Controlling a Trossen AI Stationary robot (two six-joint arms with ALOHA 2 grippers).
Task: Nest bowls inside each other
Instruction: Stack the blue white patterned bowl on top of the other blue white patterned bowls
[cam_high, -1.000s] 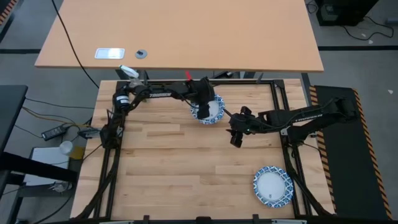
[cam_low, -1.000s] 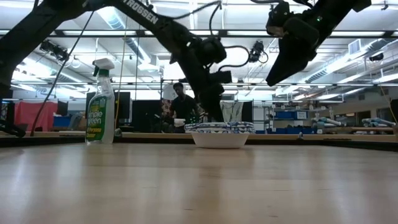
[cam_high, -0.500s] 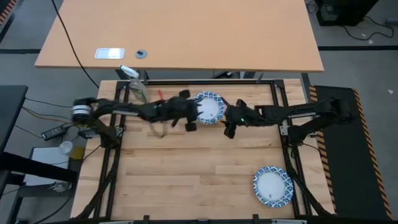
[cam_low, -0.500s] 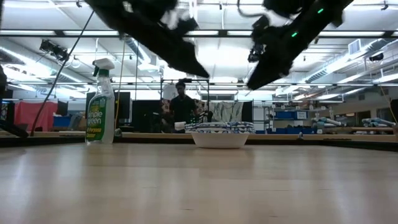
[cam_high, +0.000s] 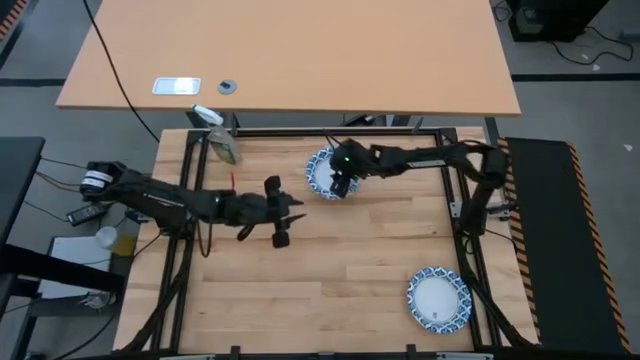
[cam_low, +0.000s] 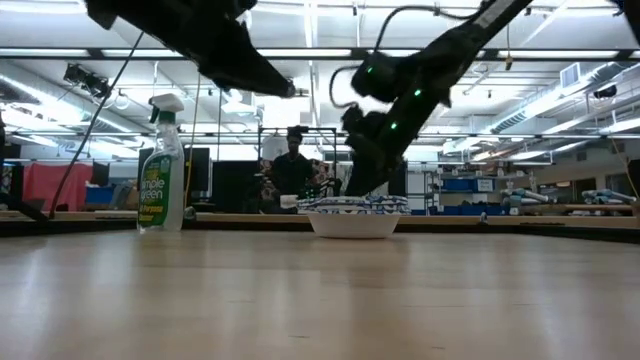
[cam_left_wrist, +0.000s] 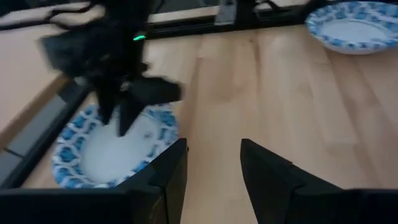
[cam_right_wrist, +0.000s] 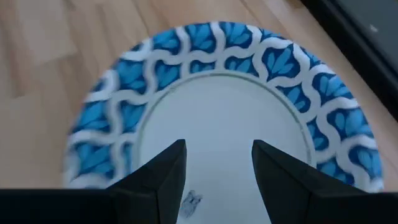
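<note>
One blue-and-white patterned bowl (cam_high: 318, 174) rests on its base at the table's far middle, also in the low view (cam_low: 353, 218) and filling the right wrist view (cam_right_wrist: 217, 93). My right gripper (cam_high: 343, 185) is open and hangs just over its white centre (cam_right_wrist: 217, 158), fingers pointing down at a slant. Whether they touch it, I cannot tell. A second bowl (cam_high: 438, 299) sits near the right front corner. My left gripper (cam_high: 296, 208) is open and empty, raised above the bare wood to the left of the far bowl (cam_left_wrist: 112, 158).
A spray bottle (cam_high: 222, 145) stands at the far left corner (cam_low: 162, 165). Black frame rails (cam_high: 440, 150) run along the table's sides. A person (cam_low: 293, 165) stands in the room beyond. Bare wood lies across the table's middle and near left.
My left gripper has drawn back from over the far bowl toward the table's left and near side, rising a little and tipping closer to level. My right gripper has swung from the table's middle toward the far edge and down over that bowl. The bowl stays put.
</note>
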